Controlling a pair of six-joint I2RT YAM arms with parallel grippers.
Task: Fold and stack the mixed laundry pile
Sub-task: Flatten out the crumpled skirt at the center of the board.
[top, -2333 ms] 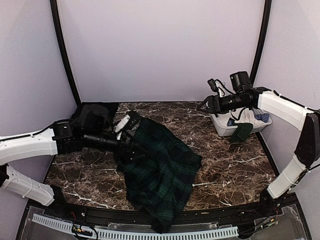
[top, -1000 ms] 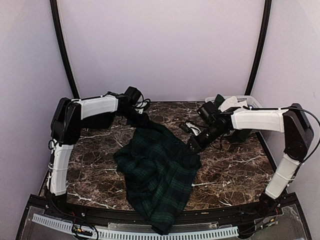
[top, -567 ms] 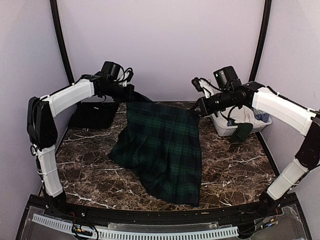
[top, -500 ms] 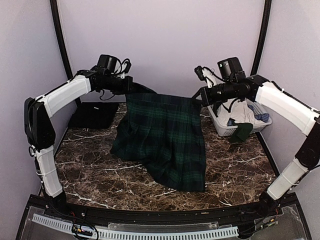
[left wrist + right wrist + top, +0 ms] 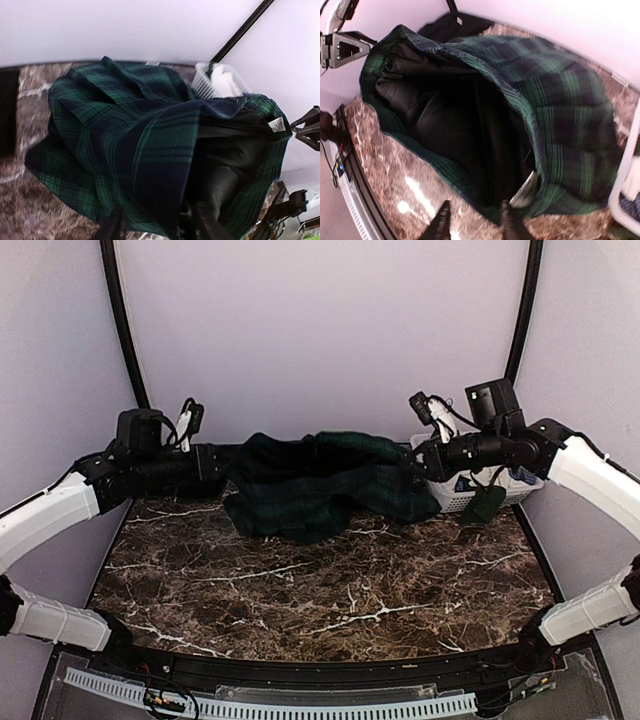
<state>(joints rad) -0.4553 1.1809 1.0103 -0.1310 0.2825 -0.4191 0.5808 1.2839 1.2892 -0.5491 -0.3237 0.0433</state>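
The dark green-and-navy tartan skirt (image 5: pixel 310 485) hangs bunched between my two grippers at the back of the table, its lower part resting on the marble. My left gripper (image 5: pixel 220 470) is shut on its left end, and the fabric fills the gap between the fingers in the left wrist view (image 5: pixel 157 220). My right gripper (image 5: pixel 422 456) is shut on the right end at the waistband, by a white label (image 5: pixel 525 190). The black lining (image 5: pixel 445 115) gapes open. The black cloth piece (image 5: pixel 465 25) lies at the back left. A bluish item (image 5: pixel 522 476) sits in the basket.
The white slatted basket (image 5: pixel 448 502) stands at the back right, just behind my right gripper, with a dark green garment (image 5: pixel 485 505) hanging over its rim. The marble table (image 5: pixel 330 590) is walled by purple panels at the back and sides.
The skirt was held high and spread flat between the grippers. Both arms have since risen a little and moved apart, and the skirt now sags in a bunch at the back of the table.
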